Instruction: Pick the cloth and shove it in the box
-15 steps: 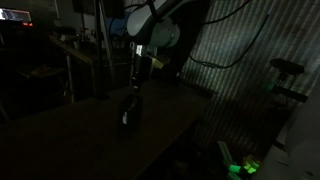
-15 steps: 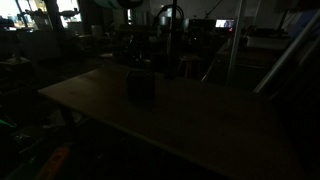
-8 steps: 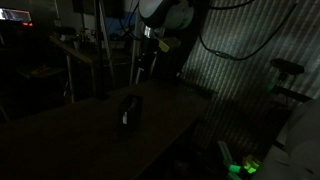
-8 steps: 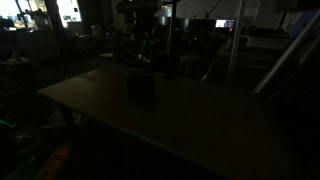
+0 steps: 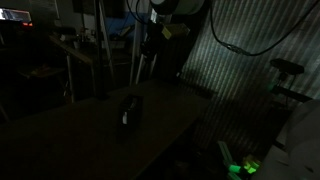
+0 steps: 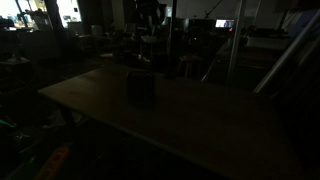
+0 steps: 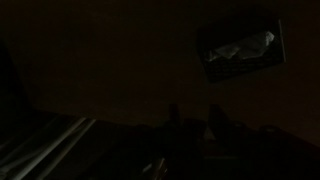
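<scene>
Cloth (image 7: 245,47) lies bunched as a pale, wrinkled mass inside the box (image 7: 240,72), and in the wrist view it fills most of the dark container's open top. The scene is very dim, so fine detail is lost. In that wrist view the box sits in the upper right, while the gripper (image 7: 195,122) shows only as two faint finger shapes at the bottom edge, well apart from the box and the fabric. The fingers (image 7: 215,118) stand a little apart from each other with nothing visible between them, so the jaws look released and empty. In an exterior view the box (image 5: 130,108) stands upright on the dark table (image 5: 70,145), near the middle of its surface, and the gripper (image 5: 150,50) hangs high above the tabletop, above and a little behind the box, touching neither it nor the cloth. In an exterior view from another side the box (image 6: 140,85) appears as a dark block toward the far side of the table (image 6: 200,130).
</scene>
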